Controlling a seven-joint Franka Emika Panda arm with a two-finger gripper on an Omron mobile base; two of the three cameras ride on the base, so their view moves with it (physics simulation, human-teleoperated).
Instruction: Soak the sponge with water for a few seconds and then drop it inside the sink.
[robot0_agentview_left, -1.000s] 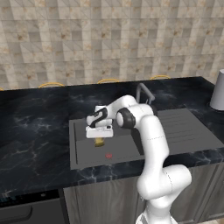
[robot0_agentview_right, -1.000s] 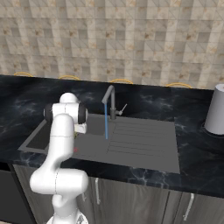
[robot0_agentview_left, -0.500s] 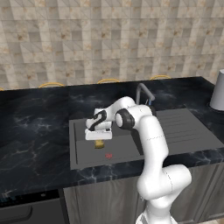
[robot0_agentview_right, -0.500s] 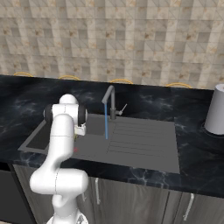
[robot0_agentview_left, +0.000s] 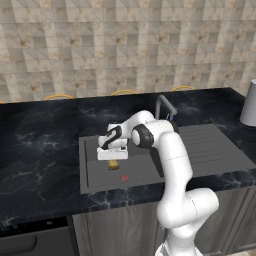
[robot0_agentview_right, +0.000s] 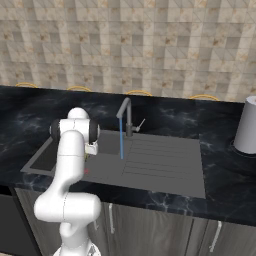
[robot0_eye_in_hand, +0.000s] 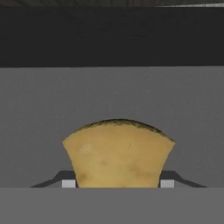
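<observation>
1. The sponge (robot0_eye_in_hand: 118, 153) sits pinched between the two fingertips (robot0_eye_in_hand: 68, 183) of the gripper (robot0_agentview_left: 114, 163), hanging just below the hand.
2. It juts straight out along the fingers; which axis is its longest I cannot tell.
3. It hangs over the left part of the sink (robot0_agentview_left: 100, 180), near a red spot (robot0_agentview_left: 124, 177), well apart from the water (robot0_agentview_right: 121, 139).

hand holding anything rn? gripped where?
Yes: the hand is shut on the sponge, its fingers pinching the two opposite sides at the near end, over the sink.
</observation>
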